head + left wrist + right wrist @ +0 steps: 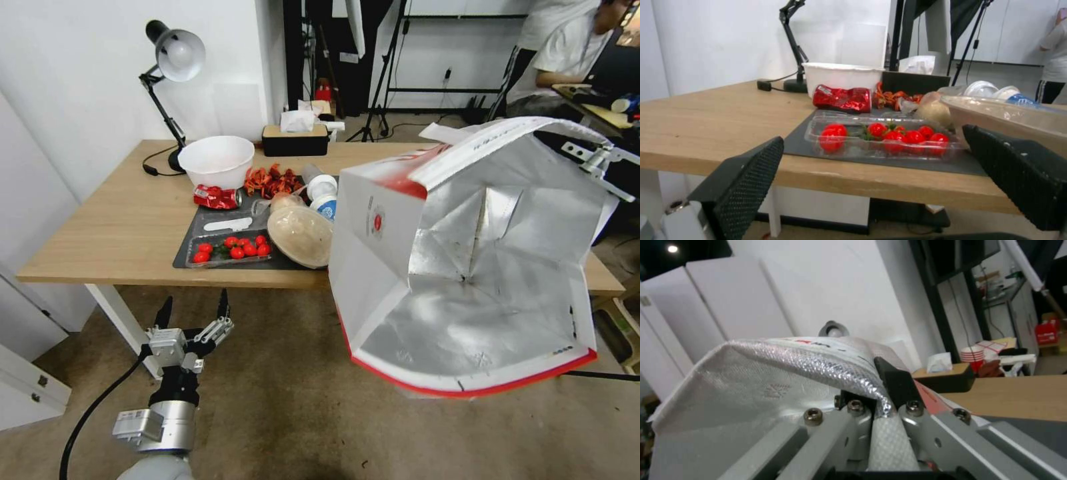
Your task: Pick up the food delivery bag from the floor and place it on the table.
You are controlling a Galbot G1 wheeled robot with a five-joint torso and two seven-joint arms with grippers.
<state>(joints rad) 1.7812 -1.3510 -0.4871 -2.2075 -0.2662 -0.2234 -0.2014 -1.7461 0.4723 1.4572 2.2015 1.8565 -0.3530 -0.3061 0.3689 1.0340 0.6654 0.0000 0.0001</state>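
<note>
The food delivery bag (467, 267) hangs in the air, tipped so its silver foil inside faces me, in front of the right part of the table (120, 227). It is off the floor (287, 400). My right gripper (600, 160) is at the bag's upper right rim. In the right wrist view the right gripper (889, 386) is shut on the bag's (773, 386) foil edge and white strap. My left gripper (193, 303) stands open and holds nothing, low before the table's front edge. In the left wrist view the left gripper (880, 186) faces the table (706, 123).
On the dark mat (200, 233) lie a tray of tomatoes (230, 250), a crushed red can (217, 197), a lidded bowl (300, 235) and cups. A white bowl (217, 160), desk lamp (170, 60) and tissue box (295, 139) stand behind. The table's left end is bare wood.
</note>
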